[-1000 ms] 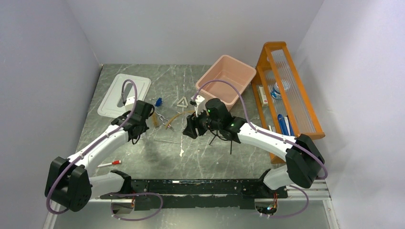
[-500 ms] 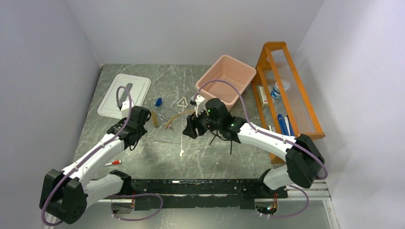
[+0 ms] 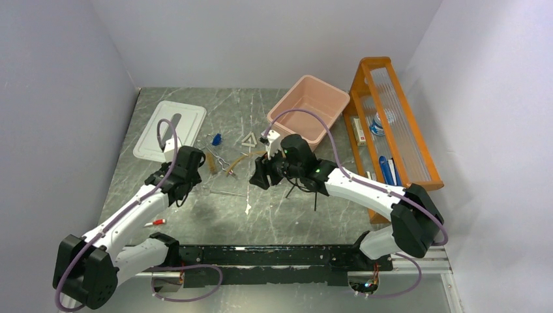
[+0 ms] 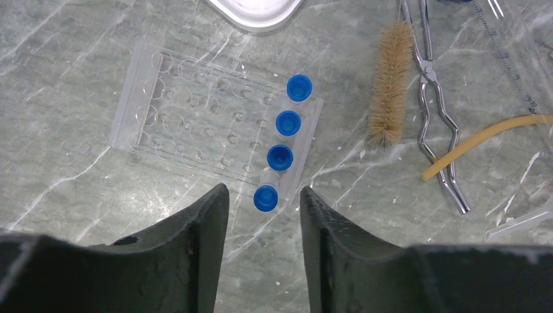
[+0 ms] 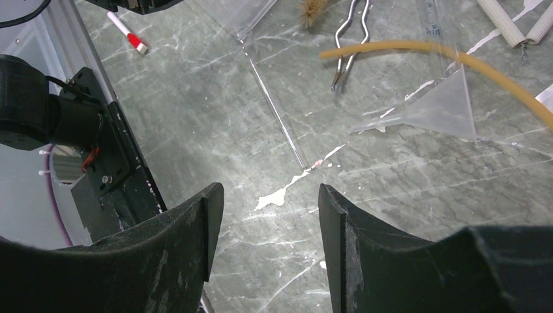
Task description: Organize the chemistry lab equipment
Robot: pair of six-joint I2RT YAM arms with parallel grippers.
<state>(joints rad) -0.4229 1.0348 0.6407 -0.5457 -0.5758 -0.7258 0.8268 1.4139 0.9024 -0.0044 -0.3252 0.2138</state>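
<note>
My left gripper point(image 4: 264, 191) is open and empty. It hovers just above the nearest of several blue-capped tubes point(image 4: 280, 157), which stand in a row in a clear rack point(image 4: 189, 120). The brown brush point(image 4: 390, 85), metal tongs point(image 4: 435, 124) and amber tubing point(image 4: 486, 138) lie to its right. My right gripper point(image 5: 269, 189) is open and empty over bare table. A glass rod point(image 5: 277, 114), a clear funnel point(image 5: 447, 107) and amber tubing point(image 5: 417, 47) lie beyond it. In the top view the left gripper point(image 3: 186, 156) is beside the brush point(image 3: 212, 163), and the right gripper point(image 3: 259, 176) is below the white triangle point(image 3: 249, 139).
A pink bin point(image 3: 287, 109) stands at the back. An orange wooden shelf point(image 3: 417, 143) lines the right side. A white lid point(image 3: 182, 117) lies at the back left. A red-capped marker point(image 3: 150, 223) lies near the left arm. A black wire piece point(image 3: 301, 189) shows under the right arm.
My left gripper has stayed almost in place and opened. The right arm has not moved.
</note>
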